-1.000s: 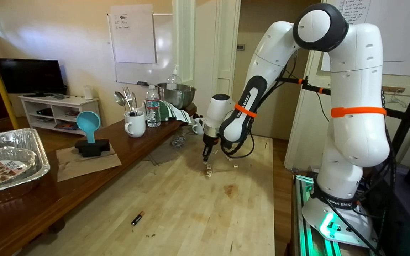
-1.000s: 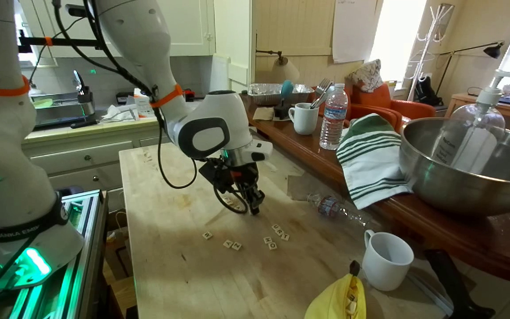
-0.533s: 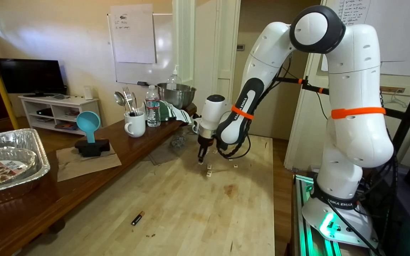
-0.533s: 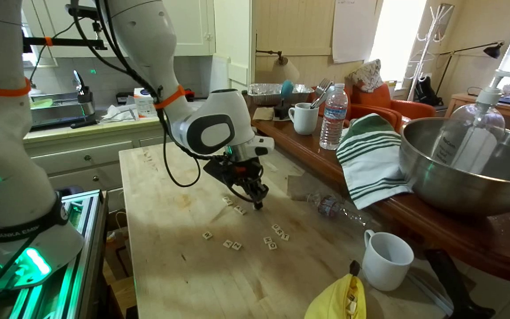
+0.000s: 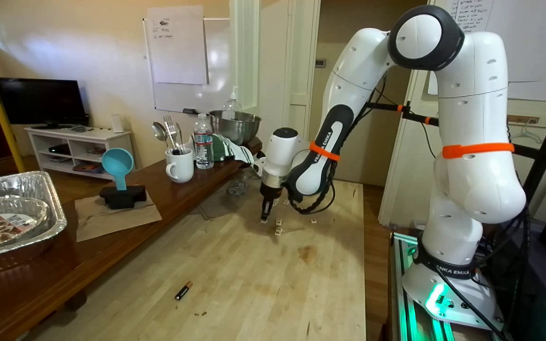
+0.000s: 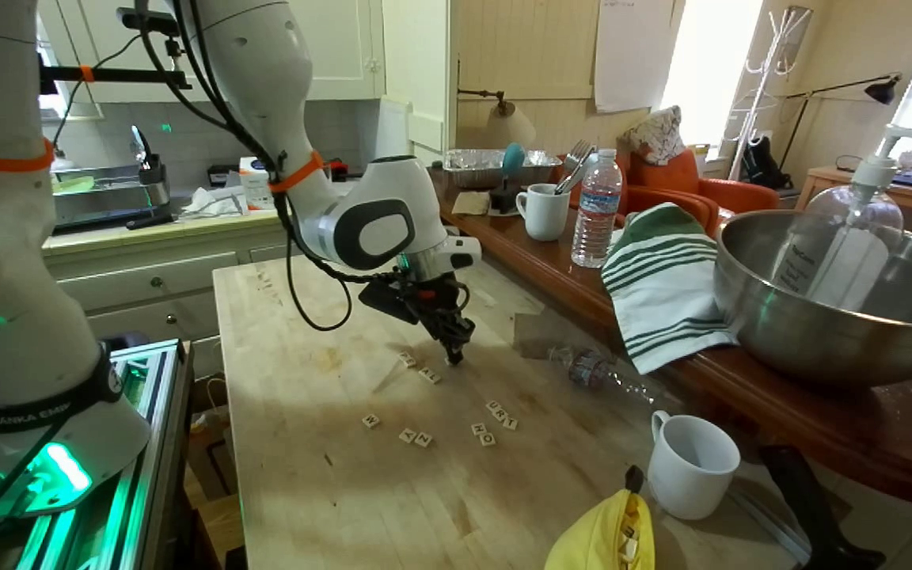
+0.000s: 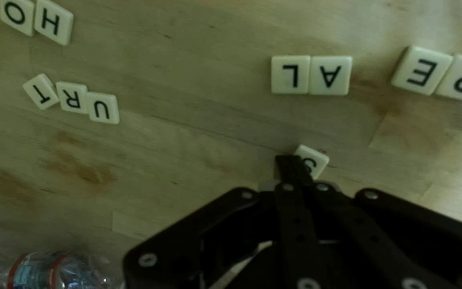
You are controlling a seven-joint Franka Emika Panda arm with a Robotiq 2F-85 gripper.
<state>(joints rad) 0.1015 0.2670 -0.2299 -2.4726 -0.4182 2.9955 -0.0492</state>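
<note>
Cream S tile (image 7: 314, 159) lies aslant, long axis unclear, partly hidden by the narrow-set gripper (image 7: 294, 170).

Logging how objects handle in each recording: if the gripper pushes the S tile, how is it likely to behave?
The S tile lies flat and looks squarish, so it would probably slide rather than roll or tip. Its straight edges suggest a stiff piece. Being small beside the gripper, it is likely light.
</note>
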